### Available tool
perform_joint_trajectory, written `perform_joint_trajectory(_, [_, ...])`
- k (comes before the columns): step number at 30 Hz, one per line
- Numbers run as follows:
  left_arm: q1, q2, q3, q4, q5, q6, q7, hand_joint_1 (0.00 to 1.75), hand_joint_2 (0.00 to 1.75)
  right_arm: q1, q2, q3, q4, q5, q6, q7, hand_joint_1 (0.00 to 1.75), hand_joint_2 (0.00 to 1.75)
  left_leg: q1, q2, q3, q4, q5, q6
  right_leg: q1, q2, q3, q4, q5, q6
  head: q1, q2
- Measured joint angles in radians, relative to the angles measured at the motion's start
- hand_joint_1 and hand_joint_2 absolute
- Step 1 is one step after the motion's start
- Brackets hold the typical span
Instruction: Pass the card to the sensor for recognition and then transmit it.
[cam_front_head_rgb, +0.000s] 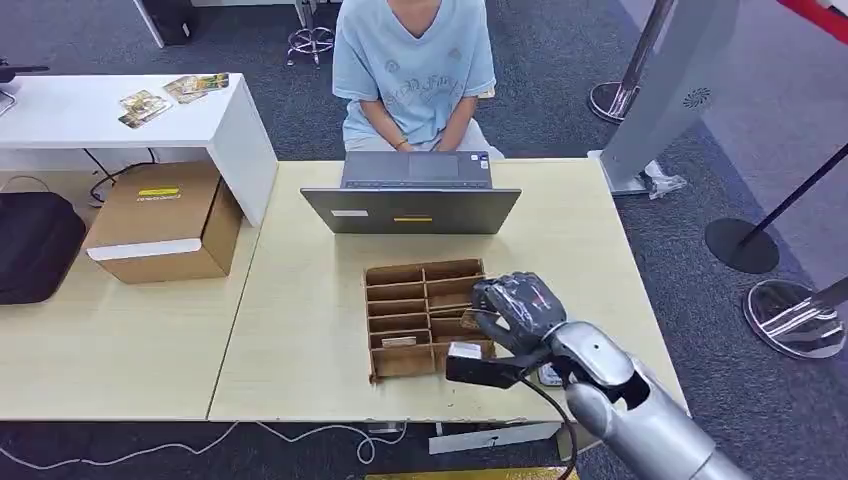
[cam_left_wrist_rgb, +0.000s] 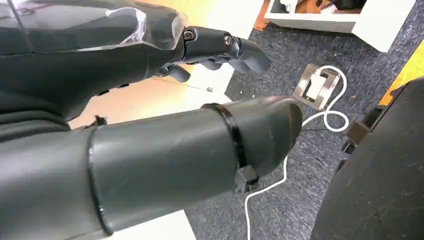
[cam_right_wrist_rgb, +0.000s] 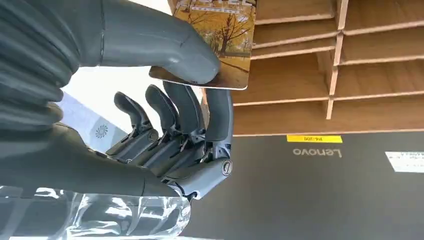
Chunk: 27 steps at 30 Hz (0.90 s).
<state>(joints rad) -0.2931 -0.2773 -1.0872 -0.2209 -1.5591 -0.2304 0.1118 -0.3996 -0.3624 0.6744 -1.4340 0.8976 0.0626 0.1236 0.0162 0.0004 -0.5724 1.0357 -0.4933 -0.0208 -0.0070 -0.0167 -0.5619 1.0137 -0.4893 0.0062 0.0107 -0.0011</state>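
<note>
Here, a pale wooden tabletop (cam_front_head_rgb: 300, 330) is seen from the head view, with a person in a light blue shirt (cam_front_head_rgb: 412, 60) seated at its far side behind an open Lenovo laptop (cam_front_head_rgb: 412, 205), whose lid back faces the robot. Just in front of the laptop a cardboard divider tray (cam_front_head_rgb: 400, 305) with two columns of slots is laid flat. Over the tray's right column the right hand (cam_front_head_rgb: 515, 308) is held, and in the right wrist view a card printed with an autumn tree scene (cam_right_wrist_rgb: 227, 47) is pinched between the thick thumb and the fingers (cam_right_wrist_rgb: 187, 107) beneath it, close above the slots. The left hand (cam_left_wrist_rgb: 220, 47) hangs beside the table over grey carpet, its fingers open with nothing seen in them. No sensor can be picked out with certainty in these views, so the card is judged to be newly lifted, with presentation not yet done. The grip is taken near one edge of the card only, so slipping or swivelling is likely if the wrist is swung quickly. The card's free corner could also be caught on a cardboard divider, and the light tray dragged along.
</note>
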Motion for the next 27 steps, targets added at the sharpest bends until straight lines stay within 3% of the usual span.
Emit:
perform_joint_trajectory(7, [0.000,0.000,0.000,0.000,0.000,0.000,-0.005,0.00,0.00,0.003,-0.009,-0.031,-0.025,-0.013,-0.006,0.000,1.75,1.75,0.000,0.000,0.000,0.000,0.000,0.000,0.000,0.000,0.000,0.000,0.000,0.000,0.000,0.000])
perform_joint_trajectory(27, [0.000,0.000,0.000,0.000,0.019,0.019,-0.009,0.00,0.00,0.040,-0.018,-0.110,-0.092,-0.011,-0.042,0.007,1.75,1.75,0.000,-0.002,-0.001,0.000,0.000,0.001,0.000,-0.002,0.000,0.000,0.000,0.000,0.000,0.000])
